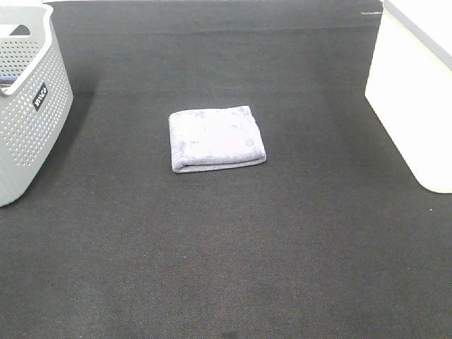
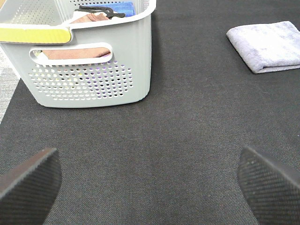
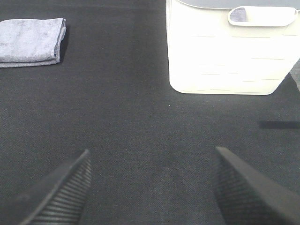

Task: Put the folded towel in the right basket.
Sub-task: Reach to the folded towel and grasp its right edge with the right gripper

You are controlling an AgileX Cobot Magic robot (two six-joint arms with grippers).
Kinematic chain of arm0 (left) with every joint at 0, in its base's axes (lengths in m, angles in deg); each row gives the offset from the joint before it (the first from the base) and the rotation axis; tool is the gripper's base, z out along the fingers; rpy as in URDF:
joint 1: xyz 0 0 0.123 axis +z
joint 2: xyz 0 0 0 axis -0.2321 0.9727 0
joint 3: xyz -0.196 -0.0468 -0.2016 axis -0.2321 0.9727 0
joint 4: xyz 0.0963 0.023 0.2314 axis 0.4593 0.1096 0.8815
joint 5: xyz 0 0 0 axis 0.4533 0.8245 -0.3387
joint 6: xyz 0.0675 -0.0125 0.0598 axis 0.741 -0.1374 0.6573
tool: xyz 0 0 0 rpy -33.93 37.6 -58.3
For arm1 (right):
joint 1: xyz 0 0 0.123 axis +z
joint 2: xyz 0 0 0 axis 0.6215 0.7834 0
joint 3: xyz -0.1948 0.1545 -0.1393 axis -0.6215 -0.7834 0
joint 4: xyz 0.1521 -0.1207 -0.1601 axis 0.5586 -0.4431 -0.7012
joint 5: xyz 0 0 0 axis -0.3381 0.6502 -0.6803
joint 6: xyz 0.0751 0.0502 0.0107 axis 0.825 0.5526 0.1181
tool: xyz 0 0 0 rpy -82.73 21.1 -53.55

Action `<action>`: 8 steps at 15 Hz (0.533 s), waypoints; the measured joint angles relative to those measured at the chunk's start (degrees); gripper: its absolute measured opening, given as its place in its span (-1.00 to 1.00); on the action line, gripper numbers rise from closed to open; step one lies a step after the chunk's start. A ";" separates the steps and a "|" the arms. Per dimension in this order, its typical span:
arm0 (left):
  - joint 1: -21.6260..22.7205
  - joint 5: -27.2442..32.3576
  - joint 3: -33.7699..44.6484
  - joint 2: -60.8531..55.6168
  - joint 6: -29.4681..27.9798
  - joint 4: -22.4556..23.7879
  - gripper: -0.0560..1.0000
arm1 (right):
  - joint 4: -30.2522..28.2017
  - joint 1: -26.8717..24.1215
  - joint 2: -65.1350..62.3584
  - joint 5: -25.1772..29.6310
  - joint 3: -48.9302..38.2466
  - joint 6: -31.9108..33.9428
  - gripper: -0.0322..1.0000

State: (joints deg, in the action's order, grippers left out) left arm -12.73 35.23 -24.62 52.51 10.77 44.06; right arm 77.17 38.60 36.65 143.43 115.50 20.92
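Note:
A folded lavender towel (image 1: pixel 216 138) lies flat on the black mat in the middle of the exterior view. It also shows in the left wrist view (image 2: pixel 268 46) and in the right wrist view (image 3: pixel 32 39). The right basket (image 1: pixel 417 92) is white and stands at the right edge; the right wrist view (image 3: pixel 229 51) shows its side and handle slot. My left gripper (image 2: pixel 150 183) is open and empty over bare mat. My right gripper (image 3: pixel 152 187) is open and empty, short of the white basket. Neither arm shows in the exterior view.
A grey perforated basket (image 1: pixel 28 106) stands at the left edge; the left wrist view (image 2: pixel 93 61) shows cloths and a dark object inside it. The black mat (image 1: pixel 226 268) covers the table.

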 joint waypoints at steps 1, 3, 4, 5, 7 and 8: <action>0.00 0.00 0.00 0.00 0.00 0.00 0.94 | 0.00 0.00 0.00 0.00 0.00 0.00 0.39; 0.00 0.00 0.00 0.00 0.00 0.00 0.94 | 0.00 0.00 0.00 0.00 0.00 0.00 0.39; 0.00 0.00 0.00 0.00 0.00 0.00 0.94 | 0.00 0.00 0.00 0.00 0.00 0.00 0.39; 0.00 0.00 0.00 0.00 0.00 0.00 0.94 | 0.00 0.00 0.00 0.00 0.00 0.00 0.39; 0.00 0.00 0.00 0.00 0.00 0.00 0.94 | 0.00 0.00 0.00 0.00 0.00 0.00 0.39; 0.00 0.00 0.00 0.00 0.00 0.00 0.94 | 0.00 0.00 0.00 0.00 0.00 0.00 0.39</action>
State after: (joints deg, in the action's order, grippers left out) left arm -12.73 35.23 -24.62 52.51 10.77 44.06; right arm 77.17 38.60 36.65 143.43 115.50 20.92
